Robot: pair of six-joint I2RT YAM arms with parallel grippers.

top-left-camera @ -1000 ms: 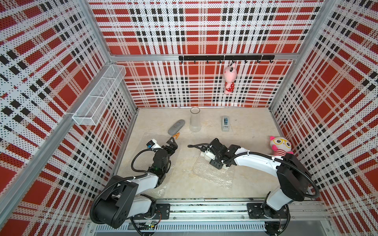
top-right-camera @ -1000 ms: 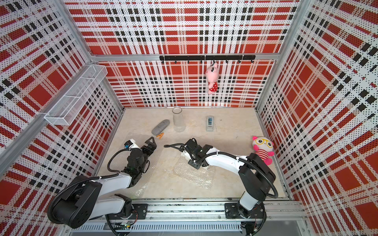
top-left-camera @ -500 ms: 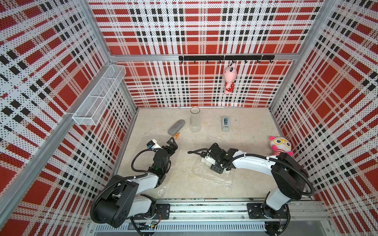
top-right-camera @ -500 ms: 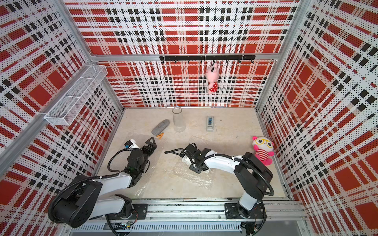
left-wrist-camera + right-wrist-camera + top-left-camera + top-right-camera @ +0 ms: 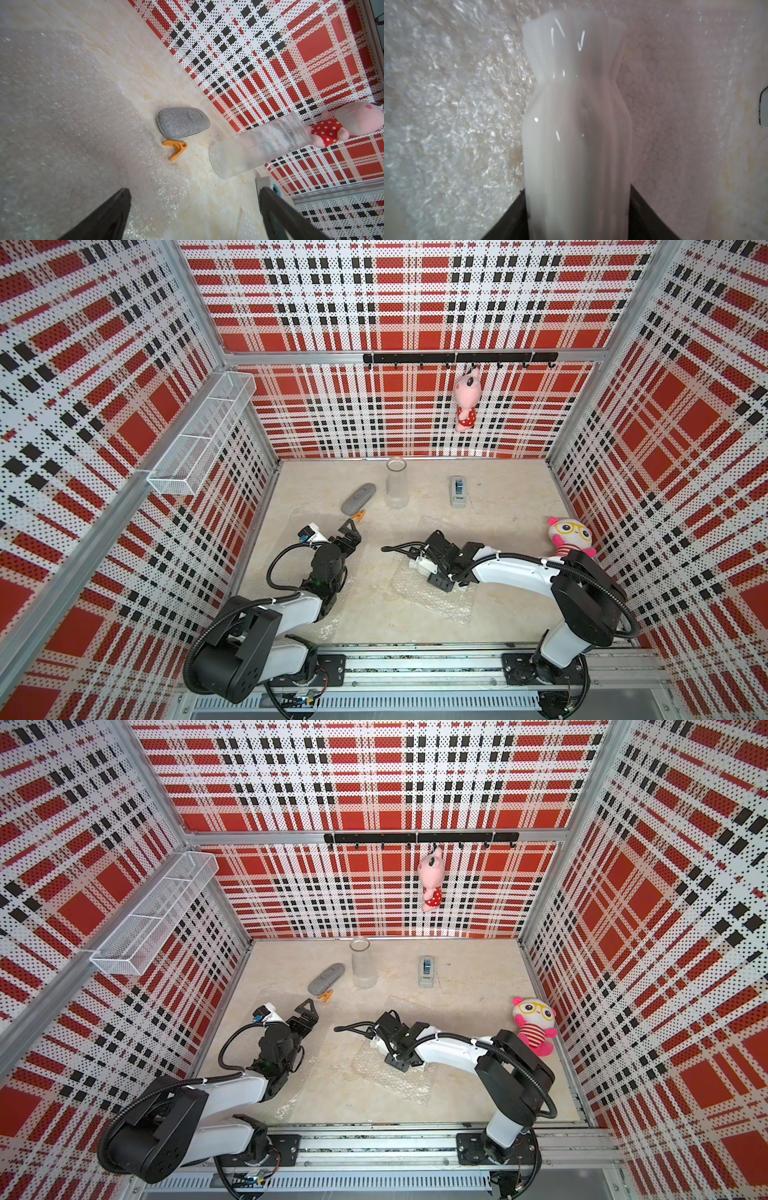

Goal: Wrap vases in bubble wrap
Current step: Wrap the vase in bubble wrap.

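The white vase [image 5: 577,135] sits clamped in the right gripper [image 5: 576,193], low over a bubble wrap sheet [image 5: 436,601], nearer the robot than the glass vase [image 5: 396,485], which stands upright by the back wall. The left gripper [image 5: 193,190] hangs open and empty over the second sheet [image 5: 62,124]. Just beside the glass vase lie a grey case [image 5: 358,497] and an orange clip [image 5: 359,514]; on its other side is a tape dispenser [image 5: 458,491], and farther off a plush doll [image 5: 569,537]. The table [image 5: 498,506] is beige marble, and the plaid walls [image 5: 415,302] carry a pink plush [image 5: 466,400] and a wire basket [image 5: 203,431].
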